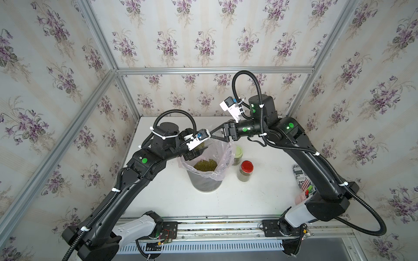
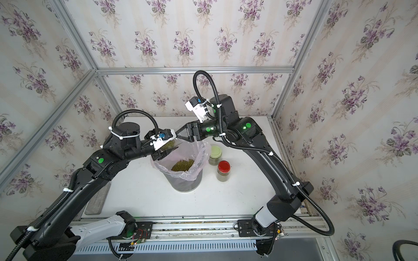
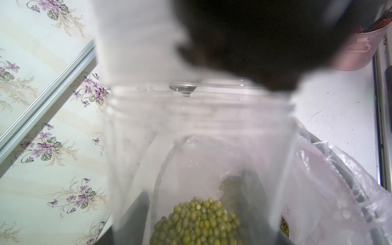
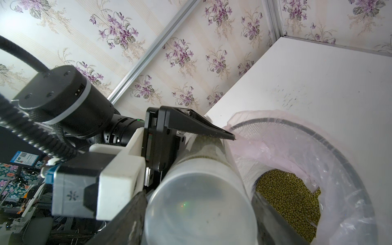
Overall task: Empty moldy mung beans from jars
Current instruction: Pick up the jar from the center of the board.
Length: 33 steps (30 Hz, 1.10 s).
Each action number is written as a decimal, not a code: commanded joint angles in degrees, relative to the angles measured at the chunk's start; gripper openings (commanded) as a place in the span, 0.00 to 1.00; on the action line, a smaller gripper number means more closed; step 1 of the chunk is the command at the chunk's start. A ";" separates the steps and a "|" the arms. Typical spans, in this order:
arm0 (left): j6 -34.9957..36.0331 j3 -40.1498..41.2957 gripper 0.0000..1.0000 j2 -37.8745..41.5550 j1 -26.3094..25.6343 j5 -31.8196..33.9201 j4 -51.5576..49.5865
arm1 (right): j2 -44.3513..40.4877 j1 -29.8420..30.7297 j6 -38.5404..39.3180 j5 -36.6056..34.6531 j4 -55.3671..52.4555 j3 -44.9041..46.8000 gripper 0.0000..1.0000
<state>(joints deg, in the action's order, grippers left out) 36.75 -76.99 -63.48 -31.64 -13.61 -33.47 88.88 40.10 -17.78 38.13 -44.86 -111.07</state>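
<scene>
Jar above bin [image 1: 203,184]: body clamped in left hand [image 1: 202,147], white lid [image 4: 201,203] between open fingers of right hand [image 1: 216,135]; unscrew squarely over liner [image 1: 226,153].

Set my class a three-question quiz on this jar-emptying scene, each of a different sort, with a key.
1. Multiple choice: which lids top the two clear jars standing on the white table? A red and pale green; B blue and red; C both white.
2. True or false: the grey bin with pink plastic liner holds no beans.
3. Short answer: which gripper clasps the body of the clear jar of beans over the bin, and which is open around its translucent white lid?
Key: 1 A: red-lidded jar, green-lidded jar. 2 False: olive-green mung beans lie inside. 3 Left gripper the body, right gripper open around the lid.
</scene>
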 commanded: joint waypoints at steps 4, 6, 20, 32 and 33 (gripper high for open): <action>0.03 0.07 0.68 0.10 0.00 -0.02 1.37 | -0.51 -0.46 0.82 -1.02 0.39 -0.20 0.76; 0.07 0.09 0.68 0.08 0.00 -0.01 1.27 | -0.38 -0.54 0.91 -1.28 0.22 -0.18 0.76; 0.07 0.21 0.68 0.07 -0.02 -0.16 1.31 | -0.76 -0.53 1.72 -2.56 -0.84 -0.07 0.74; 0.07 0.31 0.68 0.29 0.01 -0.10 1.31 | -0.94 -0.63 2.05 -1.85 -0.84 0.06 0.65; 0.07 0.26 0.68 0.24 0.00 -0.10 1.31 | -0.91 -0.59 2.05 -1.62 -0.76 0.14 0.64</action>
<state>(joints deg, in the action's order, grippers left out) 36.75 -76.66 -63.40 -31.64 -13.56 -33.54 88.47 39.57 -16.32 36.10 -45.30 -111.00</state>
